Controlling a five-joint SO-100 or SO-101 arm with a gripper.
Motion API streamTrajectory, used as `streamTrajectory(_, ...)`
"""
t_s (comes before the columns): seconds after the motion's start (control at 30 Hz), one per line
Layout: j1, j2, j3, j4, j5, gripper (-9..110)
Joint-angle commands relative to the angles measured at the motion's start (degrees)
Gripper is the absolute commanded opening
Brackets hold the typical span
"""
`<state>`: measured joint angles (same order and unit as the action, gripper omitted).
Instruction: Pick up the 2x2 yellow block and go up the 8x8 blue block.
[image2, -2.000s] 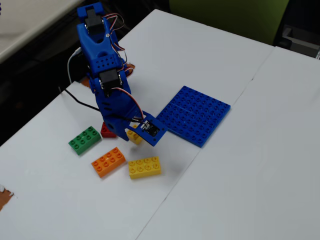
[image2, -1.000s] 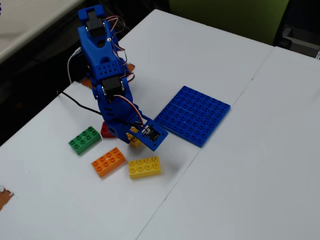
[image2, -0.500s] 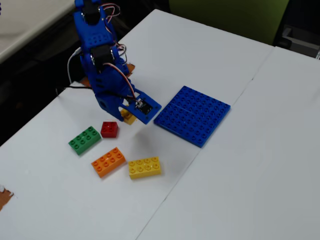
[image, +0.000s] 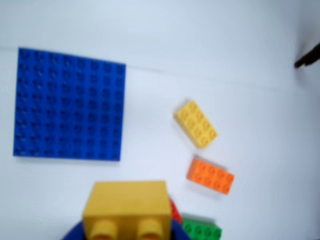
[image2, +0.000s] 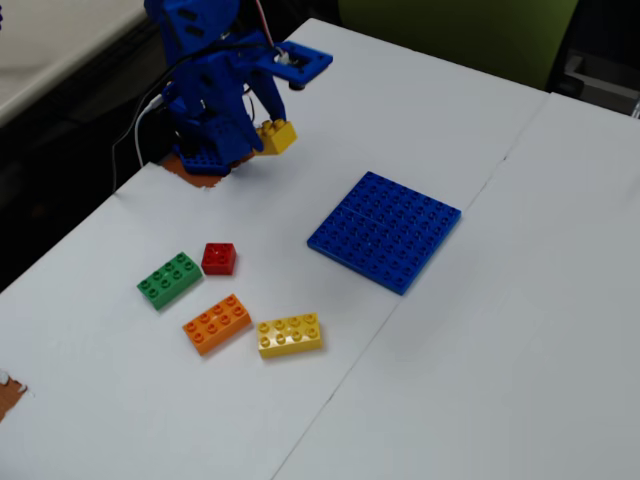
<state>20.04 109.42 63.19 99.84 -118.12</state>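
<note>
Wrist view: gripper (image: 127, 227) was clamped on the 2x2 yellow block (image: 127, 207), lifted clear of the table so it could travel. Red brick (image2: 219, 258) and green brick (image2: 170, 280) lay below; farther off, the 8x8 blue block (image: 69, 103) sat bare, well apart.

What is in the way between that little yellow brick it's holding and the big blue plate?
Nothing visible. The gripper holds the 2x2 yellow block in the air, and the table between it and the 8x8 blue block is bare. The red brick, green brick, orange brick and longer yellow brick lie off to the side.
</note>
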Motion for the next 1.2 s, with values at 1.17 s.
streamTrajectory(1.17,-23.6,-31.4,-22.8,0.5,24.9,0)
